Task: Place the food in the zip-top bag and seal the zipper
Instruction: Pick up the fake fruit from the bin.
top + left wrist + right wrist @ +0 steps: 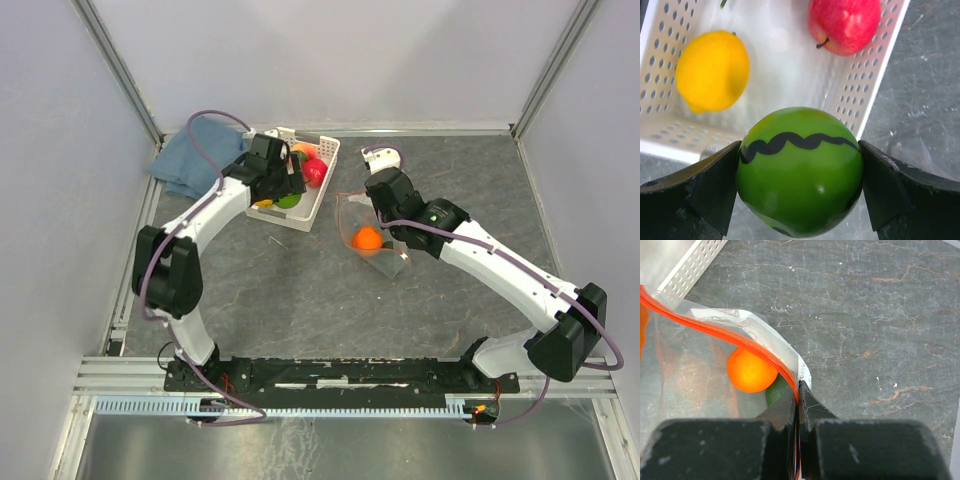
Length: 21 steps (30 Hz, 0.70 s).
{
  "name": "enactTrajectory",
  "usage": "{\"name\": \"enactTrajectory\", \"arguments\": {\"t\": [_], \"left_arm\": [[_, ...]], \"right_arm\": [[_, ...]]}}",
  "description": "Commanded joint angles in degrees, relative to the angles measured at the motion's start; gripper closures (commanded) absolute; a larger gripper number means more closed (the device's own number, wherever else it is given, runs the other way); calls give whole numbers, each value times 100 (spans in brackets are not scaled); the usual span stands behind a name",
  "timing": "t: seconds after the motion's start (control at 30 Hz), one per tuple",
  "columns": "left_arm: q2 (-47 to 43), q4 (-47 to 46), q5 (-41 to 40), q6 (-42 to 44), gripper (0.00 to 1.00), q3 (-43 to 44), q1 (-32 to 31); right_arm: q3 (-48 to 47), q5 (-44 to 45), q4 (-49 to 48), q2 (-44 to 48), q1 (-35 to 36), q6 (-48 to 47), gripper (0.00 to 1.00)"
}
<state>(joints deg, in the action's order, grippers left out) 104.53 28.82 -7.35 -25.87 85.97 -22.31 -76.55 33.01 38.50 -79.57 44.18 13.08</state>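
Clamped in left claw: bright green round toy fruit, just beside white perforated plastic basket.
Pinched together, right claw on orange-red zipper strip of crinkly clear plastic bag, orange ball inside, on grey worktop.

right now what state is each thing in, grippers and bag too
left gripper, shut on the green fruit
green fruit, held in that gripper
right gripper, shut on the zipper
zipper, unsealed
zip-top bag, mouth open, orange fruit and dark green fruit inside
white basket, holding yellow fruit and red fruit
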Motion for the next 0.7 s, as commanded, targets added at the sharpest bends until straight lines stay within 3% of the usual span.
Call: {"name": "enactTrajectory", "arguments": {"t": [0.0,0.27,0.67], "left_arm": [[-1066,-810,348,-423,38,-680,2],[-2645,-1793,803,-916,39,-1896,-67],[-3983,-2521,1207,-1157,39,-2687,-608]], "right_arm": [[-115,-149,-221,49,2,171,95],[-128,-434,-331,64,3,284,95],[-80,-704,-449,80,3,495,96]]}}
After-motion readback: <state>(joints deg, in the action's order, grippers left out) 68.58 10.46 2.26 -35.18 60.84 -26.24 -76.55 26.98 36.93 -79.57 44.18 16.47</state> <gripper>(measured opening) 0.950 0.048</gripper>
